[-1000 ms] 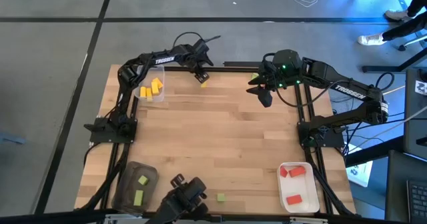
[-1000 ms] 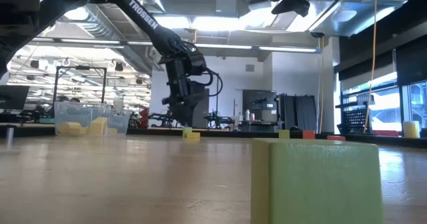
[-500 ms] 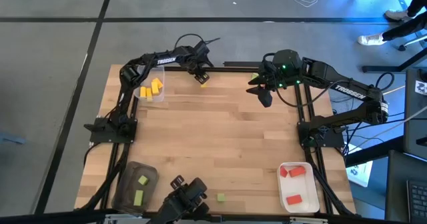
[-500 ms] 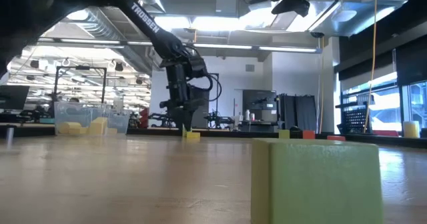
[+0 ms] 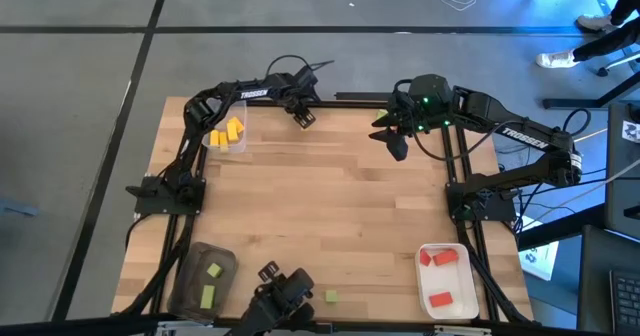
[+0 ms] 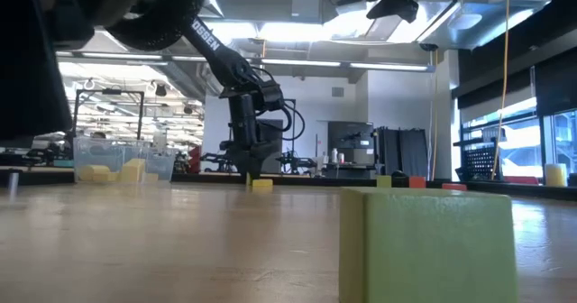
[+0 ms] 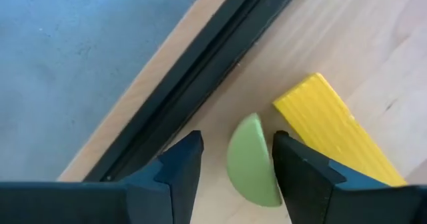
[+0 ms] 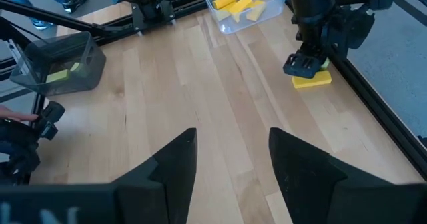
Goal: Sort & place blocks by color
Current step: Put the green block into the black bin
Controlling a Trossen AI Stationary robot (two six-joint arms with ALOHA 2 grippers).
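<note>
My left gripper hangs low at the table's far edge, open and pointing steeply down. In the left wrist view its fingers stand on either side of a small green half-round block that lies on the wood. A yellow block lies right beside one finger. I cannot tell whether a finger touches either block. The right wrist view shows that gripper over the yellow block. My right gripper waits high above the far right of the table, open and with nothing in it.
A clear tray with yellow blocks stands far left. A dark tray with green blocks stands near left, and a white tray with red blocks near right. A green block lies at the near edge. The black frame rail runs just beyond my left gripper.
My left gripper has sunk toward the table. It now covers the yellow block in the high view. Its fingers stay apart.
</note>
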